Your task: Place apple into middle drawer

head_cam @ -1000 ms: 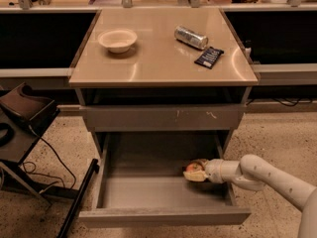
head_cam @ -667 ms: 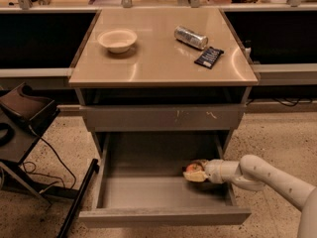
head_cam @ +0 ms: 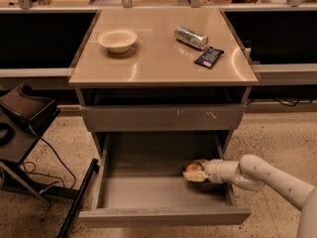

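Speckled stone floor (head_cam: 292, 143) all round, with a tan-topped cabinet (head_cam: 158, 63) standing at centre; we take its open middle drawer (head_cam: 148, 195) as our landmark.

- Gripper (head_cam: 194, 172): inside the middle drawer, on the drawer's right side, close to its right wall and about halfway back from the drawer front. The pale fingers are opening around the apple (head_cam: 193, 167), one under it and one over it, as far as we can make out.
- Apple: sits between those fingers, red top showing, so it is already within the drawer's walls. We judge it to be just above the drawer floor or barely touching it; we cannot tell which.
- Arm (head_cam: 270, 177): white, and it reaches in from beyond the drawer's right wall, crossing over that wall, so withdrawal runs back out the same way.
- Relation that matters: the drawer floor lies directly under the apple, with bare grey floor stretching left of it. In our judgement, the current move calls for letting go in place, and a round apple may roll leftward once freed.
- Above the drawer: a grey drawer front with pale scratches (head_cam: 163, 118), shut.
- Higher again, on the cabinet top: a cream bowl (head_cam: 118, 39), a silver can (head_cam: 190, 37) lying on its side, and a dark packet (head_cam: 208, 57).
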Tool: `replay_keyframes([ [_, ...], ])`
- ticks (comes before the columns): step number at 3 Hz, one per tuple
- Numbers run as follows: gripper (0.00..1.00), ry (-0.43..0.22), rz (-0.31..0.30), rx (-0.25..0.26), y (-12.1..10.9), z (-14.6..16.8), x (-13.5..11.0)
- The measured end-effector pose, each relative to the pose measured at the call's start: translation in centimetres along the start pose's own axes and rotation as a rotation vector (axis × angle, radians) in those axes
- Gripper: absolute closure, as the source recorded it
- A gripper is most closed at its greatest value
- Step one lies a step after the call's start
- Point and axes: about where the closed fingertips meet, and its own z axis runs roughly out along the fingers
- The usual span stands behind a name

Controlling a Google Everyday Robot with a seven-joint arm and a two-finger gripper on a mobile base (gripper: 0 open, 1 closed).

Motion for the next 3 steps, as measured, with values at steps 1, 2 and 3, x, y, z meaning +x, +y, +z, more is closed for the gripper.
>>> replay_keyframes([
  [1,0.17,0.000,0.000,0.000,0.00,0.00,0.00],
  [2,0.00,0.000,0.000,0.000,0.01,0.01,0.00],
  [3,0.00,0.000,0.000,0.000,0.01,0.01,0.00],
])
